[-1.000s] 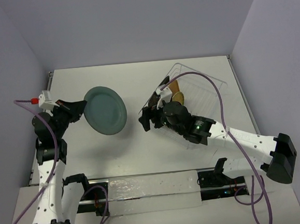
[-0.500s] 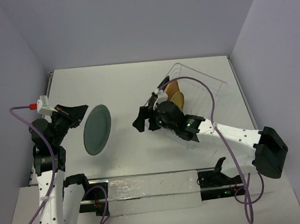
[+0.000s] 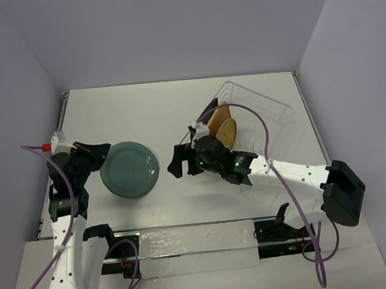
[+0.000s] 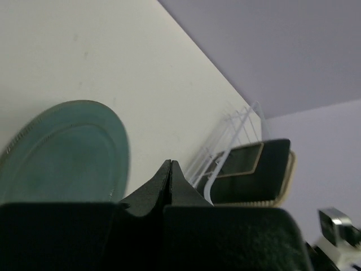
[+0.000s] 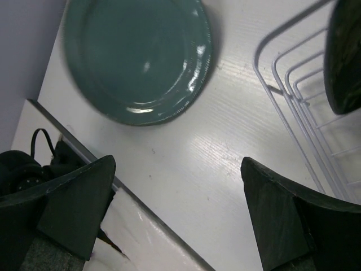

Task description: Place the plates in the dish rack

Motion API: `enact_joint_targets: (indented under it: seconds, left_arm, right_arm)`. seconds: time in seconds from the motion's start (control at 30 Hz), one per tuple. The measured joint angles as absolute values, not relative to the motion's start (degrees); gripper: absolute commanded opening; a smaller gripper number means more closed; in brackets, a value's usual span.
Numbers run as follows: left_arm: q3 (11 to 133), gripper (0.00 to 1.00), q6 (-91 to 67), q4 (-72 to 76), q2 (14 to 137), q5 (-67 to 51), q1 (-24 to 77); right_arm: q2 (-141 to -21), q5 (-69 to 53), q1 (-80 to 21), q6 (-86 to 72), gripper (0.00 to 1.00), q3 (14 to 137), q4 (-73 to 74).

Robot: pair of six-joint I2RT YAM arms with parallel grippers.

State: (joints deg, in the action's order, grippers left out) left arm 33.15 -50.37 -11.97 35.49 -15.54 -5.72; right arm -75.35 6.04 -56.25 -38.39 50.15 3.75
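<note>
The round teal plate (image 3: 129, 169) (image 5: 135, 56) is still moving over the table at the left. My left gripper (image 3: 103, 152) (image 4: 170, 165) is shut just beside the plate's left rim, with nothing between its jaws. Open and empty, my right gripper (image 3: 179, 160) (image 5: 177, 169) hovers over bare table between the plate and the wire dish rack (image 3: 261, 116) (image 5: 293, 107) (image 4: 225, 135). Standing in the rack are a black plate (image 3: 205, 113) (image 4: 248, 172) (image 5: 345, 56) and two woven ones, tan (image 3: 219, 115) and yellow (image 3: 229, 132).
The table's left edge with a metal rail (image 3: 63, 121) runs close to the left arm. Along the near edge lies a white strip (image 3: 194, 248) (image 5: 146, 237). A purple cable (image 3: 273, 138) loops over the rack from the right arm.
The teal plate was up on edge at my left gripper and has now turned face up, still moving. The left gripper dropped slightly. My right gripper moved left, away from the rack.
</note>
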Motion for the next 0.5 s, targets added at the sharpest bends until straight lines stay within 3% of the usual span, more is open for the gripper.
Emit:
enact_joint_targets:
  seconds: [0.23, 0.4, 0.5]
  left_arm:
    - [33.6, 0.01, -50.6, -14.6, 36.5, -6.2, -5.7]
    - [33.7, 0.27, -51.9, -16.5, 40.9, -1.6, -5.7]
    - [33.4, 0.32, -52.3, -16.7, 45.3, -0.3, -5.7]
  right_arm:
    - [-77.8, 8.4, -59.8, -32.5, 0.99, 56.3, 5.0]
    - [-85.0, 10.7, -61.9, -30.3, 0.99, 61.2, 5.9]
    - [-90.8, 13.0, -62.5, -29.7, 0.99, 65.8, 7.4]
